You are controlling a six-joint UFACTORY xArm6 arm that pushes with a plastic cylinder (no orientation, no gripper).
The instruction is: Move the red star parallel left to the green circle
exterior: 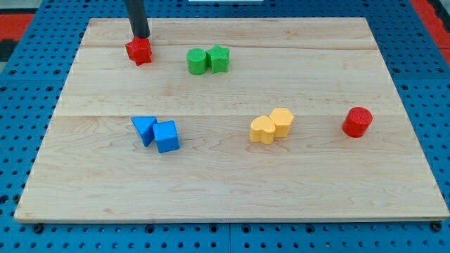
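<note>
The red star [139, 51] lies near the top left of the wooden board [232, 183]. My tip [141, 36] stands right at the star's upper edge, touching or nearly touching it. The green circle [196, 61] lies to the right of the star, a little lower in the view, with a gap of bare board between them. A green star-like block [219, 58] touches the circle's right side.
A blue triangle [144, 129] and a blue cube [166, 136] touch at the left middle. A yellow heart [262, 130] and a yellow hexagon [282, 121] touch right of centre. A red cylinder [357, 121] stands at the right.
</note>
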